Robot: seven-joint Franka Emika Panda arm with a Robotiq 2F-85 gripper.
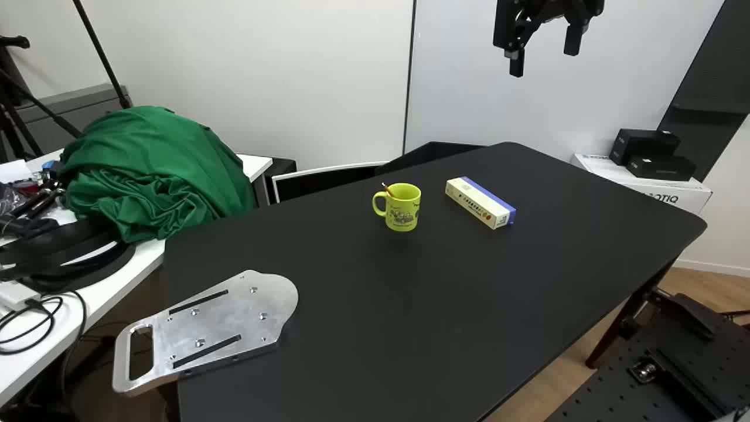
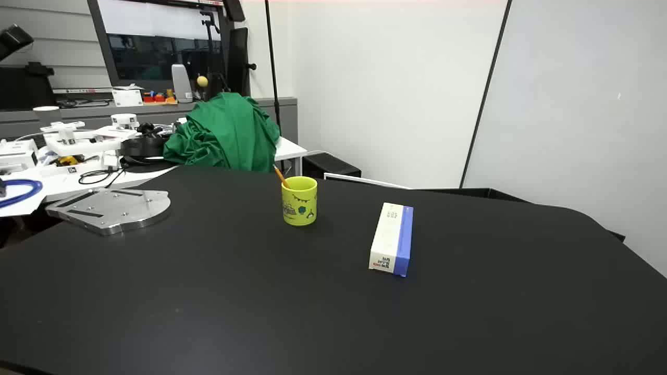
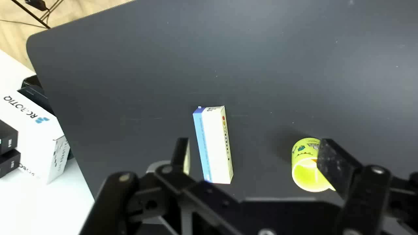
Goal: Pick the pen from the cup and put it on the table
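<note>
Pincer (image 1: 544, 64) agape, cropped, pen (image 2: 281, 177) partly hidden in cup (image 2: 300, 204)

The work surface is a matte black table (image 1: 422, 328) with rounded corners. Directions are clock positions from its centre as seen in an exterior view. The yellow-green cup (image 1: 404, 211) stands upright near 12 o'clock, handle toward 9 o'clock. The white-and-blue box (image 1: 477, 200) lies flat at 1 o'clock, apart from the cup. The metal plate (image 1: 220, 325) lies at 8 o'clock, its cut-out handle end overhanging the table edge
</note>
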